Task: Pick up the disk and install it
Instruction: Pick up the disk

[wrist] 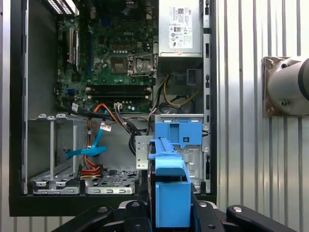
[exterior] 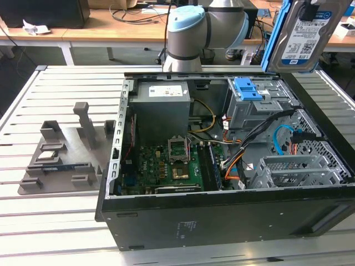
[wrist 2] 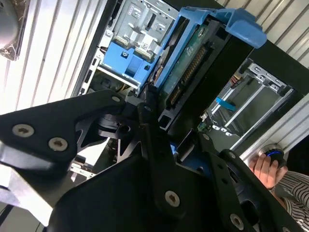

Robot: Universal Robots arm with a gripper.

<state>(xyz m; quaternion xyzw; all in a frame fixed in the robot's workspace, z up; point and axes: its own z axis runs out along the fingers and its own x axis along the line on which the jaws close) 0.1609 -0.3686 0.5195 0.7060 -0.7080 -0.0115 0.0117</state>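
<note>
So the claw (wrist: 171,207) is clamped on the disk (exterior: 305,34), black fingers pinching the blue carrier bracket from both sides in the first wrist view. In the exterior view the disk hangs upright in the air, label facing the camera, above the far corner of the open PC case (exterior: 222,216) on the exterior view's right, touching nothing but the claw. In the second wrist view you get its green circuit-board underside (wrist 2: 190,63), with the carrier's blue tab sticking out past it. I'd call the pick-up half done and the install half in hand: 1 disk carried, 0 seated. Right under it sits the drive cage with the blue latch (exterior: 248,88), just beside the grey power supply (exterior: 163,102). The orange and blue cables (exterior: 283,141) loop through the open bay near the cage. My guess is that seating it calls for squaring the carrier to the cage rails and keeping clear of those cables. A person's hand (wrist 2: 265,169) also rests on something round beside the case.
</note>
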